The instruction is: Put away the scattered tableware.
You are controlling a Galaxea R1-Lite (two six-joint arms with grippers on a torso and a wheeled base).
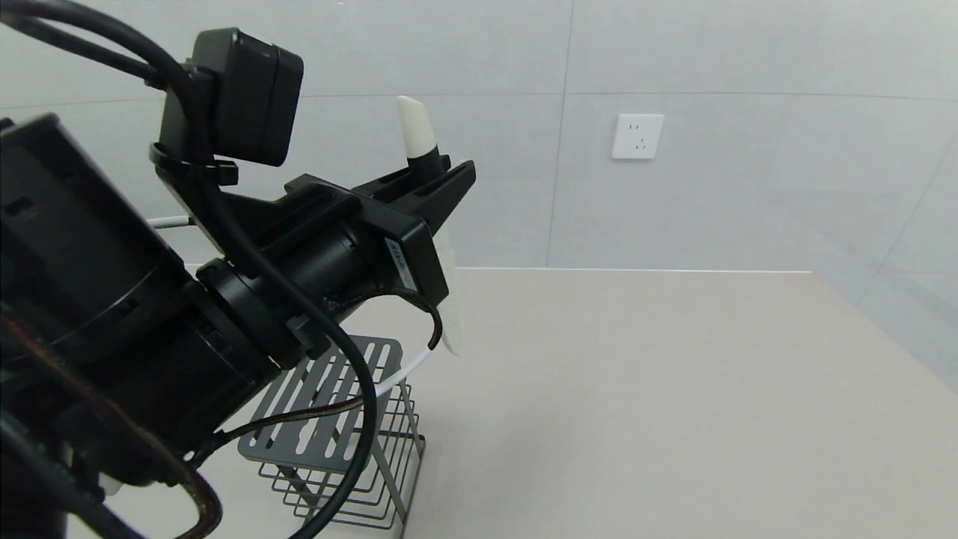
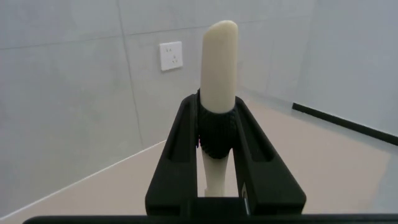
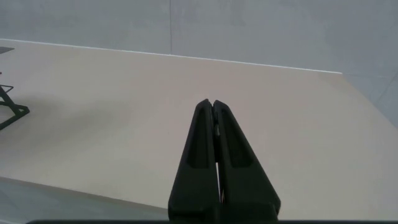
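Observation:
My left gripper (image 1: pixel 440 178) is raised well above the table, shut on a white utensil (image 1: pixel 416 127). The utensil's cream handle end points upward past a black band held between the fingers, and a white part (image 1: pixel 450 314) hangs below the gripper. In the left wrist view the handle (image 2: pixel 219 62) rises between the two black fingers of the left gripper (image 2: pixel 216 109). A grey wire drying rack (image 1: pixel 340 427) stands on the table under the left arm, partly hidden by it. My right gripper (image 3: pixel 213 107) is shut with nothing in it, well above the beige table (image 3: pixel 112 124).
The beige table (image 1: pixel 673 389) stretches to the right and back to a grey tiled wall. A white wall socket (image 1: pixel 637 136) sits on that wall. A dark leg of the rack (image 3: pixel 9 111) shows at the edge of the right wrist view.

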